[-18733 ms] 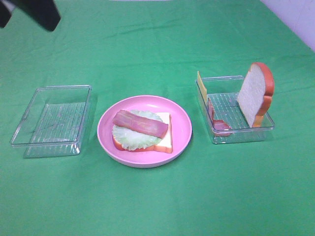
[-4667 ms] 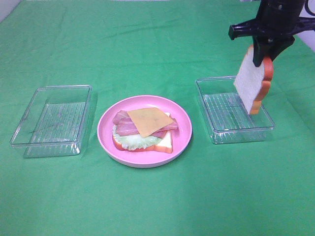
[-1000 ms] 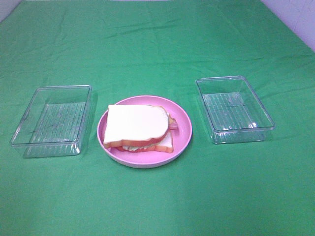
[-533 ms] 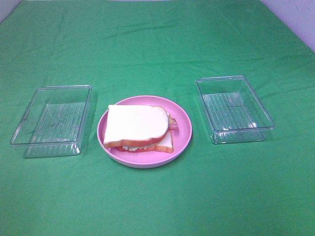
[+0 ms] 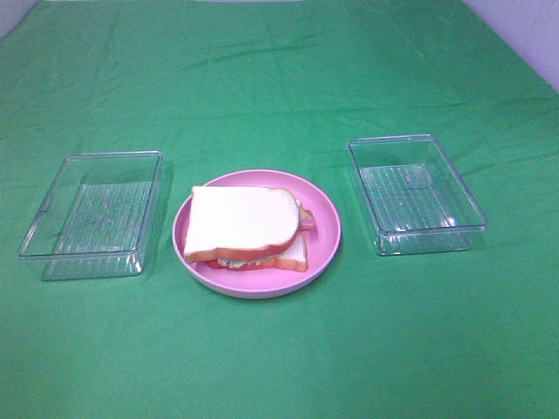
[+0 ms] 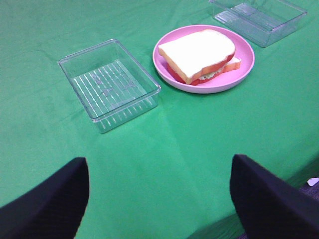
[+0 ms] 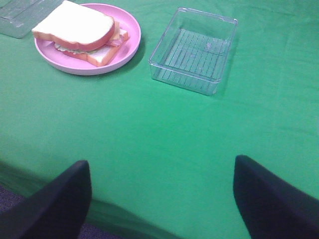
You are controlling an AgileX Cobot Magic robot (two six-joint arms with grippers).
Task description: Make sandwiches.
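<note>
The toy sandwich of white bread slices with orange-brown crust [image 5: 246, 229] rests on the round pink plate [image 5: 324, 229]; both claws gape, well apart from it. It looks light, stiff (layers may slide); pinch the crust edges.

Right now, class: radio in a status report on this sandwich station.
Both grippers, left and right, open, holding nothing. Sandwich stacked on pink plate. Both trays empty. Nothing obstructing.

A green cloth [image 5: 288, 78] covers the table. Three things rest directly on it in a row — a clear tray [image 5: 92, 214] at left, a round pink plate [image 5: 321, 229] in the middle, another clear tray [image 5: 415, 192] at right — each apart from its neighbour.
</note>
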